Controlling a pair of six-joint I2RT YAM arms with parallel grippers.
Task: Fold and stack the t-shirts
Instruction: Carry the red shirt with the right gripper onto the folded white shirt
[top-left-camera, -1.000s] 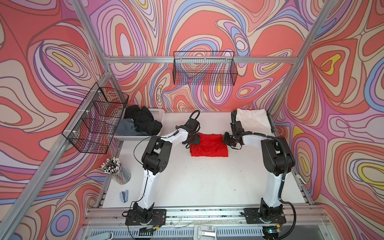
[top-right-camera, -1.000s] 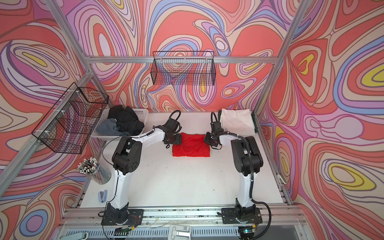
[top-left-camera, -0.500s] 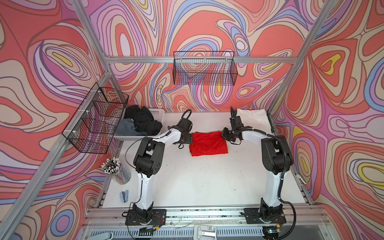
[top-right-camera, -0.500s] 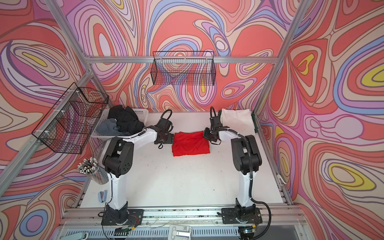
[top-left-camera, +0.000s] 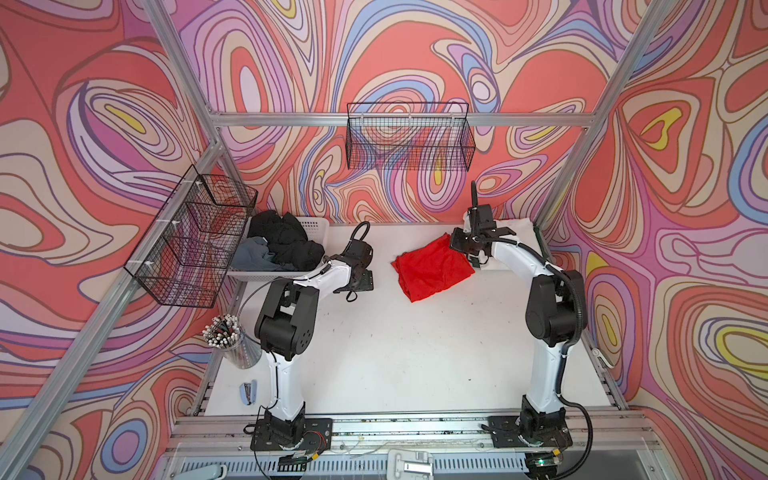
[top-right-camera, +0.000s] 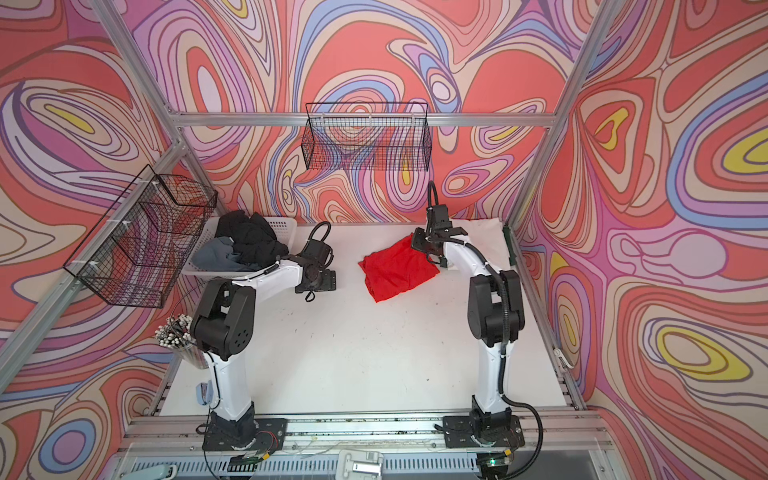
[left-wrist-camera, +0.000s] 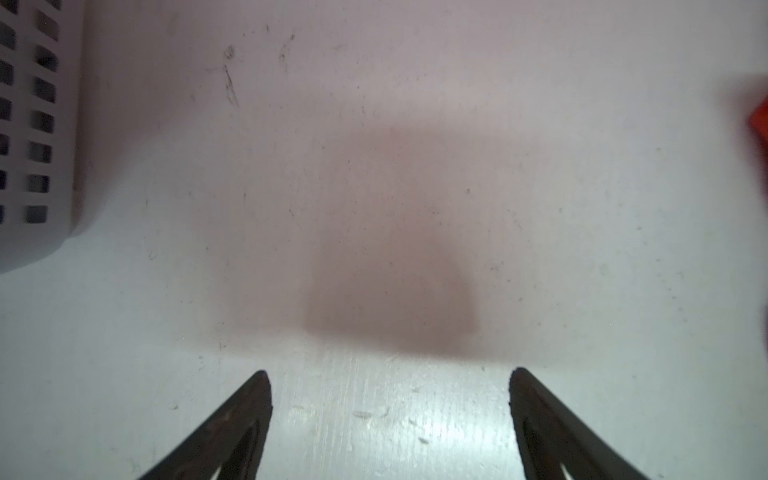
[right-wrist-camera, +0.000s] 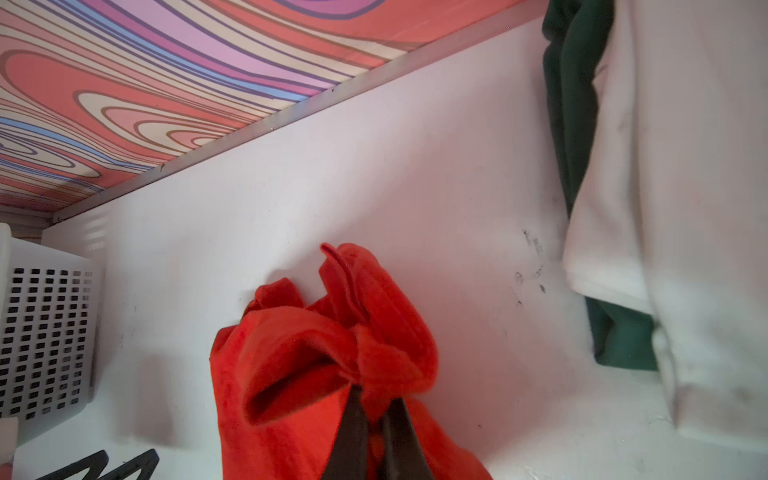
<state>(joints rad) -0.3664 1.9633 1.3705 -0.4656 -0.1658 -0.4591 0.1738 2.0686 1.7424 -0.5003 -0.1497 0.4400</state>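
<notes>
Two sets of jaws are mine, and they stand quite differently. My right gripper (right-wrist-camera: 377, 395) is pinched tight on a bunched fold of the red t-shirt (top-left-camera: 432, 270), and in the right wrist view the cloth puckers and bulges just beyond my closed fingers (right-wrist-camera: 351, 432). In both top views the corner I grip sits raised at the far right of the shirt, while the rest of it lies rumpled on the white table (top-left-camera: 395, 340), toward the far side and a little right of the middle. Just beside it, in the far right corner, a white t-shirt (right-wrist-camera: 685, 208) lies on top of a dark green t-shirt (right-wrist-camera: 573, 104), whose edge peeks out from underneath. My left gripper (left-wrist-camera: 390, 372) is spread wide with nothing between its tips, low over bare table, well apart from the red shirt and near the white perforated basket (top-left-camera: 316, 226). That basket, at the far left, holds a heap of black cloth (top-left-camera: 286, 241) with grey cloth (top-left-camera: 253, 257) beside it. How many shirts are in the heap I cannot tell.
</notes>
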